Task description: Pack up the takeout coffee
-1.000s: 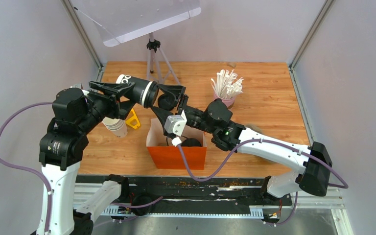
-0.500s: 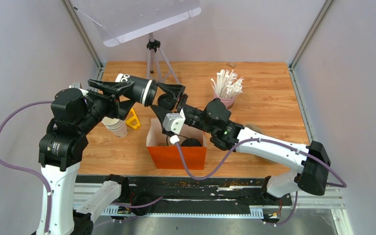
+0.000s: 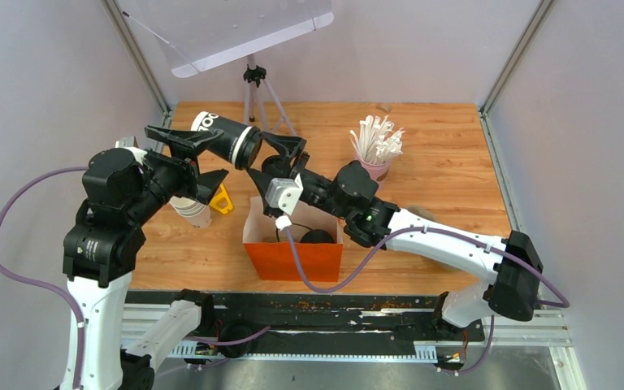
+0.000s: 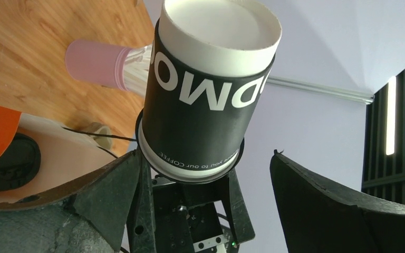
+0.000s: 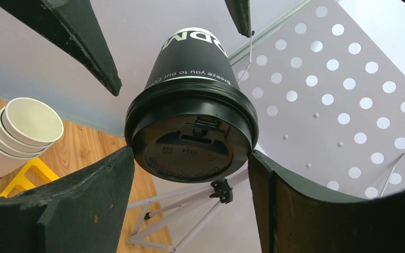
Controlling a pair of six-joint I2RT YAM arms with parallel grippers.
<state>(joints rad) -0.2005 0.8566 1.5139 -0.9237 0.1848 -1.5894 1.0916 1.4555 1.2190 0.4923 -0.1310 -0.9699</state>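
Wooden bench (image 3: 439, 146). Right claw (image 3: 262, 160) clamps round black plastic lid (image 5: 190, 137) of black-sleeved white paper cup (image 3: 223, 136), tilted mid-air; left claw (image 3: 215, 154) spread apart. Transfer step; next likely: upright it, lower into orange cardboard box (image 3: 292, 260).

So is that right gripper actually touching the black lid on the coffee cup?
Touching. The right wrist view shows the right gripper closed against both sides of the black lid, meeting its rim with no gap on either side.

Pale grey walls (image 3: 41, 81) enclose a wooden tabletop (image 3: 447, 162); a tripod (image 3: 253, 77) holds a dotted white panel (image 3: 227, 24).
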